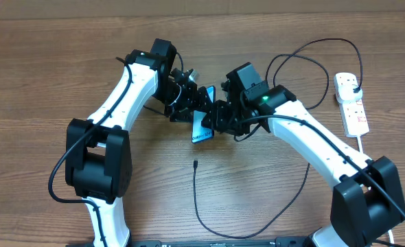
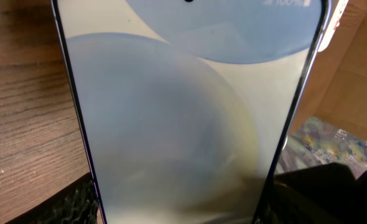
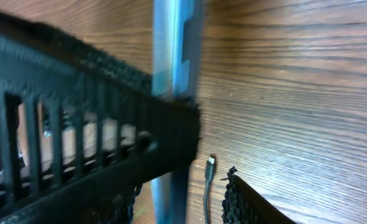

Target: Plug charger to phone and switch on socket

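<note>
The phone [image 1: 202, 127], its light blue screen up, is tilted off the table at centre. My left gripper [image 1: 185, 103] is shut on it; the screen [image 2: 190, 112] fills the left wrist view between the two dark fingers [image 2: 65, 202]. My right gripper [image 1: 220, 120] stands open astride the phone's thin edge [image 3: 171, 50], with a gap left at its right finger [image 3: 252, 202]. The charger's connector tip [image 1: 195, 163] [image 3: 209, 165] lies loose on the wood below the phone. Its black cable loops round to a plug in the white socket [image 1: 357, 116] at the far right.
A black slatted part [image 3: 78, 137] crosses the right wrist view in front of the phone. The cable's long loop [image 1: 257, 230] runs along the table's front. The socket's white cord [image 1: 364, 147] trails toward the right arm's base. Bare wood lies left of the left arm.
</note>
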Available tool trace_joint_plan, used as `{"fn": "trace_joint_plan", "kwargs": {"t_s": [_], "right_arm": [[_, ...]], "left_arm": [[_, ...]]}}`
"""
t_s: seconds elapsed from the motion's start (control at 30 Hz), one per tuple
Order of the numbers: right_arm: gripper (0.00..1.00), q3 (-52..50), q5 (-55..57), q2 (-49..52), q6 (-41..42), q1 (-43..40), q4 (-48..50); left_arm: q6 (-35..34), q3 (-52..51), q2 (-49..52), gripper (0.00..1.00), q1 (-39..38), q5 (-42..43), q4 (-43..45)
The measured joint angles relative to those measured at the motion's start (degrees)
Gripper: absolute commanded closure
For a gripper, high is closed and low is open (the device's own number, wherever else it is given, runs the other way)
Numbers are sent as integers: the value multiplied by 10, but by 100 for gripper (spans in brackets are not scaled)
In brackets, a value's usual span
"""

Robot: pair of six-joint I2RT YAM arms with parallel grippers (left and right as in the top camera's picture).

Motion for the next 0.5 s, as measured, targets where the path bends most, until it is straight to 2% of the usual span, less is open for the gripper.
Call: {"fn": "trace_joint_plan", "kwargs": {"t_s": [0.33, 0.5], "right_arm": [[61, 0, 1, 0, 4, 20, 8], [71, 0, 1, 0, 9, 20, 9]], "left_arm": [[20, 0, 0, 29, 1, 28, 9], [43, 0, 0, 29, 3, 52, 10]]}}
